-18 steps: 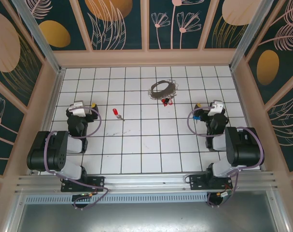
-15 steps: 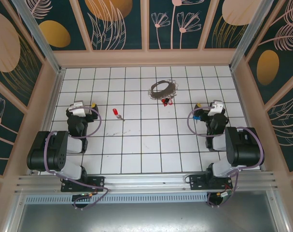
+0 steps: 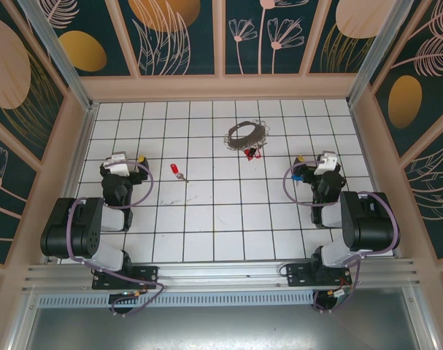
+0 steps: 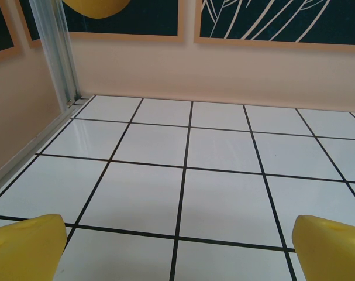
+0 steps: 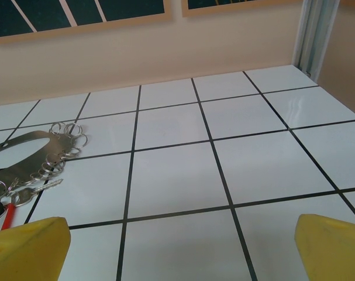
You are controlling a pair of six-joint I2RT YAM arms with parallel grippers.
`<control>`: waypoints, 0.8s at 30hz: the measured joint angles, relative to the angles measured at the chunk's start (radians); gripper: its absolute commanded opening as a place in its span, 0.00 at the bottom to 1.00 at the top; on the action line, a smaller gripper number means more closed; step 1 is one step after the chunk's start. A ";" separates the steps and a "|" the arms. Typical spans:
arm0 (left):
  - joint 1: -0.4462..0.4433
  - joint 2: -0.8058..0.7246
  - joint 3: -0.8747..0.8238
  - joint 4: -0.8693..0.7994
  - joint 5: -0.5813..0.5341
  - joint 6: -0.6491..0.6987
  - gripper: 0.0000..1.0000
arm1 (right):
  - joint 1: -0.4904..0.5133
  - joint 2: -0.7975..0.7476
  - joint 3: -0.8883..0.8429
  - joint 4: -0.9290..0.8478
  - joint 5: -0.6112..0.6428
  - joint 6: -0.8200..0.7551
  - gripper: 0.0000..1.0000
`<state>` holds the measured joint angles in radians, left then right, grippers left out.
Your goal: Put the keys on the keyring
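So the keyring (image 3: pixel 247 134) sits far-centre on the tiled counter (image 3: pixel 228 219), with a red key (image 3: pixel 255 152) right at its near edge. A second red key (image 3: pixel 177 170) lies well apart, off to the left. The left jaws and right jaws are both spread wide, with nothing in them.

Your work surface is a white tiled table floor (image 3: pixel 228 219) with black grid lines. One red-headed, silvery-bladed key (image 3: pixel 177 171) lies right of the left gripper (image 4: pixel 177 249). The thin grey metal keyring (image 3: pixel 246 134) lies ahead-left of the right gripper (image 5: pixel 177 249), with a second red key (image 3: pixel 256 153) just beside it.
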<state>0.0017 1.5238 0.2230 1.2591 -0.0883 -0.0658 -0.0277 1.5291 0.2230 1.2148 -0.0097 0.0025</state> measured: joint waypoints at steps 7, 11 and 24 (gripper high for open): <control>0.000 0.000 0.000 0.000 0.000 0.000 0.99 | 0.000 0.000 0.001 0.000 0.000 0.000 0.99; 0.000 0.000 0.000 0.000 0.000 0.000 0.99 | 0.000 0.000 0.001 0.000 0.000 0.000 0.99; 0.000 -0.046 -0.018 -0.007 -0.019 -0.007 0.99 | 0.021 -0.116 0.286 -0.519 -0.045 0.035 0.99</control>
<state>0.0017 1.4776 0.2050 1.2518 -0.1074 -0.0731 -0.0067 1.4132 0.5091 0.6956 -0.0544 0.0372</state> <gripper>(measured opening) 0.988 0.987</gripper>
